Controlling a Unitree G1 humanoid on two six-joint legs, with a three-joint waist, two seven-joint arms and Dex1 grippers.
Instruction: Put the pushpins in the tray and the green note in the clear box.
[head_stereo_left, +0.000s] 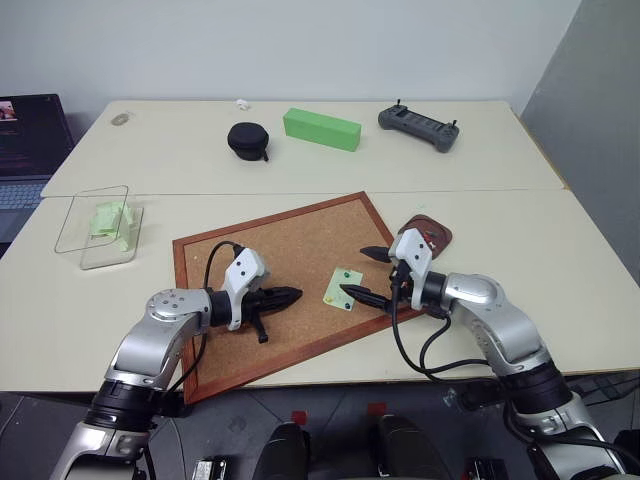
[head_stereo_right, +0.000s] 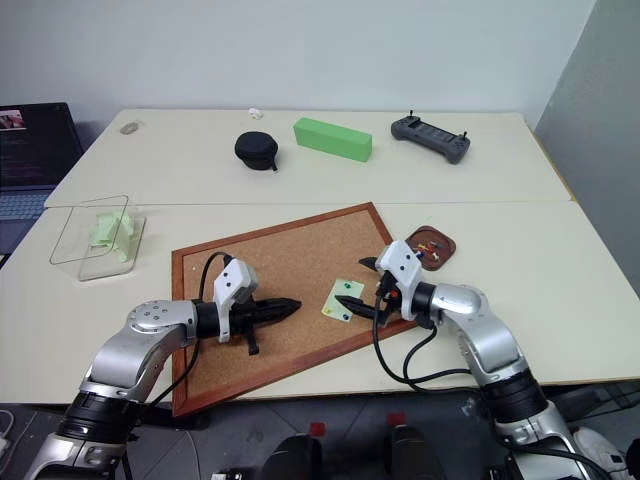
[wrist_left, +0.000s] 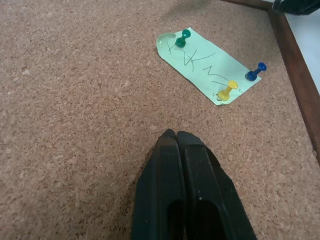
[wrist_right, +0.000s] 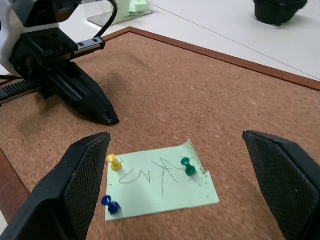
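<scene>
A pale green note (head_stereo_left: 342, 288) with scribbles lies on the cork board (head_stereo_left: 290, 245). It is pinned by a green pushpin (wrist_left: 182, 37), a yellow one (wrist_left: 226, 91) and a blue one (wrist_left: 255, 71). My left gripper (head_stereo_left: 297, 295) is shut and empty, low over the cork, its tip a short way left of the note. My right gripper (head_stereo_left: 356, 271) stands open over the note, one finger on either side of it. Behind it the dark reddish tray (head_stereo_right: 452, 245) holds a few pins. The clear box (head_stereo_left: 85, 215) sits at far left with pale green paper inside.
On the far table stand a bright green block (head_stereo_left: 321, 129), a black round case (head_stereo_left: 247, 140) and a grey controller (head_stereo_left: 418, 127). A laptop (head_stereo_left: 25, 150) sits at the far left edge. The cork board's wooden frame (head_stereo_left: 180, 300) reaches close to the near table edge.
</scene>
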